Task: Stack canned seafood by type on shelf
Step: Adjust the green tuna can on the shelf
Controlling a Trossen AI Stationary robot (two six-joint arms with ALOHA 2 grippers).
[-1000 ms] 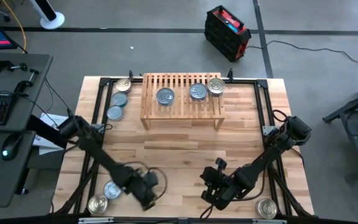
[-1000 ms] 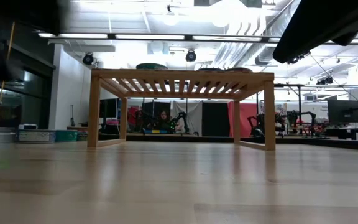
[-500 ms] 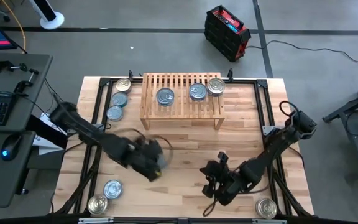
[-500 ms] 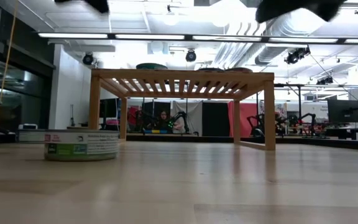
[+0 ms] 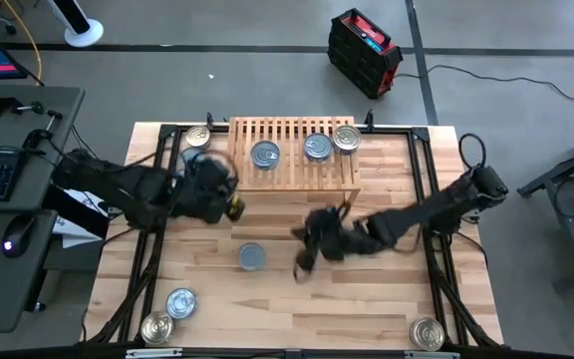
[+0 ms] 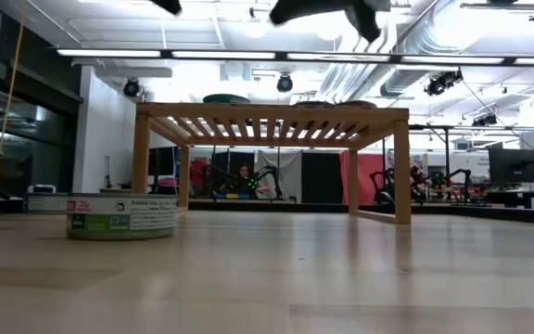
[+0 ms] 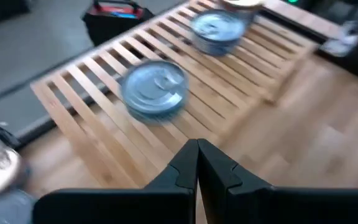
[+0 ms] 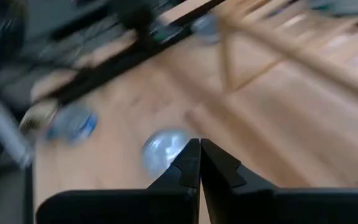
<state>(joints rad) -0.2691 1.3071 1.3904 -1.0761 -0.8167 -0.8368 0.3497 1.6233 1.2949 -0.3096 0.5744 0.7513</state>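
One tin [image 6: 122,215] — label (writing unreadable)

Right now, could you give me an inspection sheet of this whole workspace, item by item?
Surface: wooden table, light planks.
Job's things: slatted shelf holds three tins; one blue-lidded tin lies mid-table; others sit at the table's corners and left of the shelf.
Clutter: nothing seen.
Grippers: left gripper shut, empty, near the shelf's left end; right gripper shut, empty, over mid-table.
Cables: black loops along both arms; an orange cable on the floor.
Surroundings: red-black case, keyboard desk.
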